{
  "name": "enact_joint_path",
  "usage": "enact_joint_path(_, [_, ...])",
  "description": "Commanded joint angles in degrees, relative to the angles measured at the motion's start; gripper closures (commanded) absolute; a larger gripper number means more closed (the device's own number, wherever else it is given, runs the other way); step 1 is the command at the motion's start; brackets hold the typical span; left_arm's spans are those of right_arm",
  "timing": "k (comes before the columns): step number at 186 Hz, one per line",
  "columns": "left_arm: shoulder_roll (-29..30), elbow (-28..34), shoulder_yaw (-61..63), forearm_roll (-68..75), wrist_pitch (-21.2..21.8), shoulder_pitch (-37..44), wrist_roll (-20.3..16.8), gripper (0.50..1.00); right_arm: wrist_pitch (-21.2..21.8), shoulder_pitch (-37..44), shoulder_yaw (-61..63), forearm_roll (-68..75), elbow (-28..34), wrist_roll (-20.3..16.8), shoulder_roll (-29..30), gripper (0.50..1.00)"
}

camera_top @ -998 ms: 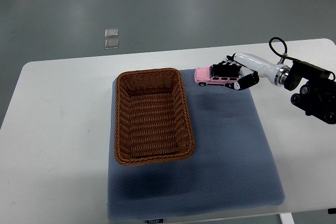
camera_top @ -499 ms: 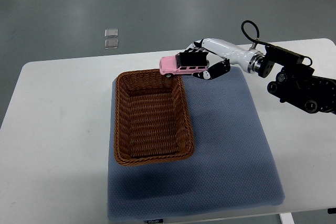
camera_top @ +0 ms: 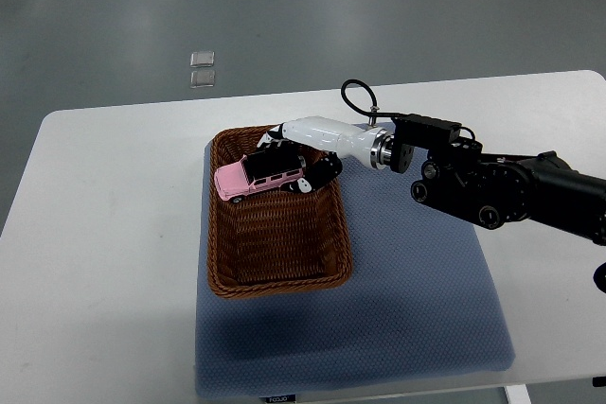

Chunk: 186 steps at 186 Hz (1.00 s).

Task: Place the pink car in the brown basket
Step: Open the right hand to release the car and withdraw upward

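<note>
A: Where does the pink car sit right now?

B: Over the far half of the brown basket, inside the line of its rim. The right hand comes in from the right across the basket's far right corner, and its fingers are curled around the car's rear end, pinching it from both sides. Whether the wheels touch the weave or hang just above it cannot be told from this steep view.

A: And the left arm?

B: Nowhere in the picture.

A: So what could spoil it from here?

B: Mostly the release. If the car hangs above the bottom when the fingers spread, it could drop nose first, roll along the woven floor and end tipped on its side (it looks small and smooth, with free wheels, so it probably rolls readily). A second risk is the withdrawal: the wrist lies low over the far right rim, so a pull straight back toward the right could catch the wicker edge and drag the light basket across the blue mat, or tilt it.

A: Anything about the grip itself?

B: It holds only the rear, so the nose leans toward the basket's left wall; a finger that snags on the roof while opening might flick the car against that wall, though the worktop beyond seems out of its reach
</note>
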Motion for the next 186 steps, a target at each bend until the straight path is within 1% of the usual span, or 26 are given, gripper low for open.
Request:
enact_joint_path(1, [0.00,-0.09,0.00,0.00,0.00,0.00,0.00,0.500,-0.24,-0.39,-0.87,-0.16,-1.17,-0.07,0.08,0.904])
enact_joint_path(6, [0.00,-0.09,0.00,0.00,0.00,0.00,0.00,0.500,-0.24,-0.39,-0.78,-0.16,-1.26,-0.07,0.08,0.879])
enact_joint_path(7, [0.00,-0.09,0.00,0.00,0.00,0.00,0.00,0.500,-0.24,-0.39,-0.78,-0.16,-1.26,-0.07,0.08,0.865])
enact_joint_path(8, [0.00,-0.09,0.00,0.00,0.00,0.00,0.00,0.500,-0.24,-0.39,-0.78,-0.16,-1.26,-0.07,0.08,0.865])
enact_joint_path(9, [0.00,-0.09,0.00,0.00,0.00,0.00,0.00,0.500,-0.24,-0.39,-0.78,-0.16,-1.26,-0.07,0.08,0.849])
enact_joint_path(12, [0.00,-0.09,0.00,0.00,0.00,0.00,0.00,0.500,-0.24,-0.47,-0.78,-0.16,-1.17,-0.07,0.08,0.834])
enact_joint_path(13, [0.00,-0.09,0.00,0.00,0.00,0.00,0.00,0.500,-0.32,-0.47,-0.78,-0.16,-1.26,0.02,0.08,0.818])
enact_joint_path(24, [0.00,-0.09,0.00,0.00,0.00,0.00,0.00,0.500,-0.32,-0.47,-0.78,-0.16,-1.17,0.11,-0.01,0.769])
enact_joint_path(25, [0.00,-0.18,0.08,0.00,0.00,0.00,0.00,0.500,-0.32,-0.47,-0.69,-0.16,-1.17,0.11,-0.10,0.756])
enact_joint_path(27, [0.00,-0.18,0.09,0.00,0.00,0.00,0.00,0.500,-0.32,-0.47,-0.69,-0.16,-1.17,0.11,-0.10,0.756])
enact_joint_path(28, [0.00,-0.18,0.00,0.00,0.00,0.00,0.00,0.500,-0.32,-0.47,-0.69,-0.25,-1.26,0.11,-0.10,0.740])
enact_joint_path(29, [0.00,-0.18,0.00,0.00,0.00,0.00,0.00,0.500,-0.32,-0.47,-0.69,-0.25,-1.26,0.11,-0.10,0.740])
enact_joint_path(30, [0.00,-0.09,0.00,0.00,0.00,0.00,0.00,0.500,-0.41,-0.47,-0.69,-0.25,-1.17,0.11,-0.18,0.722])
enact_joint_path(31, [0.00,-0.09,0.00,0.00,0.00,0.00,0.00,0.500,-0.41,-0.47,-0.69,-0.25,-1.17,0.11,-0.18,0.722])
enact_joint_path(32, [0.00,-0.09,0.00,0.00,0.00,0.00,0.00,0.500,-0.50,-0.47,-0.60,-0.16,-1.26,0.11,-0.27,0.703])
enact_joint_path(33, [0.00,-0.09,0.00,0.00,0.00,0.00,0.00,0.500,-0.50,-0.47,-0.60,-0.16,-1.26,0.11,-0.27,0.703])
enact_joint_path(35, [0.00,-0.18,0.00,0.00,0.00,0.00,0.00,0.500,-0.67,-0.47,-0.60,-0.16,-1.17,0.11,-0.36,0.673])
enact_joint_path(44, [0.00,-0.09,0.09,0.00,0.00,0.00,0.00,0.500,-1.11,-0.47,-0.43,0.01,-1.17,0.11,-0.45,0.624])
enact_joint_path(46, [0.00,-0.09,0.09,0.00,0.00,0.00,0.00,0.500,-1.12,-0.47,-0.43,0.01,-1.17,0.11,-0.45,0.624])
enact_joint_path(49, [0.00,-0.18,0.09,0.00,0.00,0.00,0.00,0.500,-1.20,-0.47,-0.43,0.10,-1.17,0.11,-0.45,0.603])
enact_joint_path(53, [0.00,-0.09,0.08,0.00,0.00,0.00,0.00,0.500,-1.20,-0.47,-0.43,0.10,-1.17,0.11,-0.45,0.593])
enact_joint_path(92, [0.00,0.00,-0.09,0.00,0.00,0.00,0.00,0.500,-1.38,-0.56,0.54,0.81,-1.17,0.02,-0.80,0.587])
enact_joint_path(115, [0.00,0.08,-0.09,0.00,0.00,0.00,0.00,0.500,-3.05,-0.83,4.85,2.92,-1.17,-0.16,-1.06,0.589])
enact_joint_path(143, [0.00,0.17,-0.09,0.00,0.00,0.00,0.00,0.500,-3.14,-3.20,13.99,13.46,-1.17,-0.77,-2.12,0.589])
enact_joint_path(166, [0.00,0.17,-0.09,0.00,0.00,0.00,0.00,0.500,-3.14,-5.84,20.58,24.62,-1.17,-2.35,-3.79,0.589])
enact_joint_path(186, [0.00,0.26,-0.09,0.00,0.00,0.00,0.00,0.500,-2.79,-10.05,27.26,35.00,-1.17,-3.93,-5.46,0.589])
